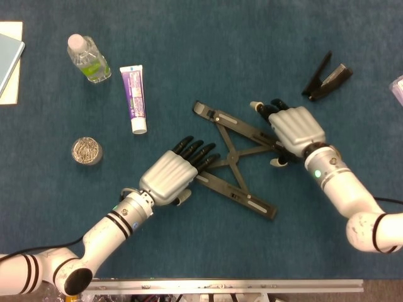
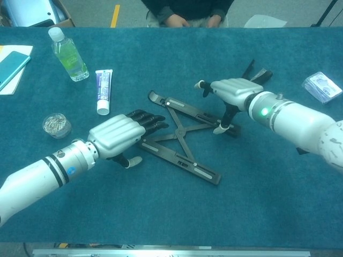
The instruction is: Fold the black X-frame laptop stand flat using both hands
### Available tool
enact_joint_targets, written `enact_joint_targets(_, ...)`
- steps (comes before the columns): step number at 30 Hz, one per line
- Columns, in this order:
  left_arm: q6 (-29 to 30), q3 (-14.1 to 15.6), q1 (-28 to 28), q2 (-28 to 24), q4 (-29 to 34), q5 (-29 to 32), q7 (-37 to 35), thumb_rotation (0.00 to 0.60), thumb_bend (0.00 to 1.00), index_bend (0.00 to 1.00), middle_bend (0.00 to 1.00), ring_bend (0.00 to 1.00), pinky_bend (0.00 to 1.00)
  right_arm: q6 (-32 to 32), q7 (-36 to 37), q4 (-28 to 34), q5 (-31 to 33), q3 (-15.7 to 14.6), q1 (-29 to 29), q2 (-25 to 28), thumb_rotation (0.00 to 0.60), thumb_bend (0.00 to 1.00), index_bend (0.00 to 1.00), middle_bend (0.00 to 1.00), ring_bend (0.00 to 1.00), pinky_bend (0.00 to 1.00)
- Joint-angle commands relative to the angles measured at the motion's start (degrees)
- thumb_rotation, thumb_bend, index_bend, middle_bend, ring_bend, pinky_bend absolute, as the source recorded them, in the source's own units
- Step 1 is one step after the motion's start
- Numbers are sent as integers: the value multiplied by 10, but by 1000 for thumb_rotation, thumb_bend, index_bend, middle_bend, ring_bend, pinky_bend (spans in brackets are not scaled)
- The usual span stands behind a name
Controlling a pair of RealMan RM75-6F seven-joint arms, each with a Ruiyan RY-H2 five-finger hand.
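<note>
The black X-frame laptop stand lies spread open on the blue table, its two rails crossed by thin struts; the chest view shows the stand too. My left hand lies palm down, and its dark fingers reach over the left end of the near rail. My right hand sits over the right end of the far rail, fingers spread, one white fingertip down beside that rail. In the chest view the left hand and right hand flank the stand. Neither hand grips anything.
At the far left stand a water bottle, a purple toothpaste tube and a small round tin. A black stapler lies beyond my right hand. A wrapped packet sits at the right edge.
</note>
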State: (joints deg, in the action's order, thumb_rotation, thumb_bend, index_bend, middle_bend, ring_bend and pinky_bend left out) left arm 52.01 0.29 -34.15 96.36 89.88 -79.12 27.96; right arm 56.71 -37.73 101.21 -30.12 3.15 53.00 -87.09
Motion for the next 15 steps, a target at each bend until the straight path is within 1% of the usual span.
enact_joint_targets(1,-1,-1,-2,4,2,7,1,600,338,0,0,0,0,-1,-5,-9,3,-2,4,-9,600,0,0,188,79,338)
enact_joint_targets(15,-2,-8,-12,34,-10,36,6,600,338,0,0,0,0,-5,-8,-25,16,1,13,-31,600,0,0,188,80,338)
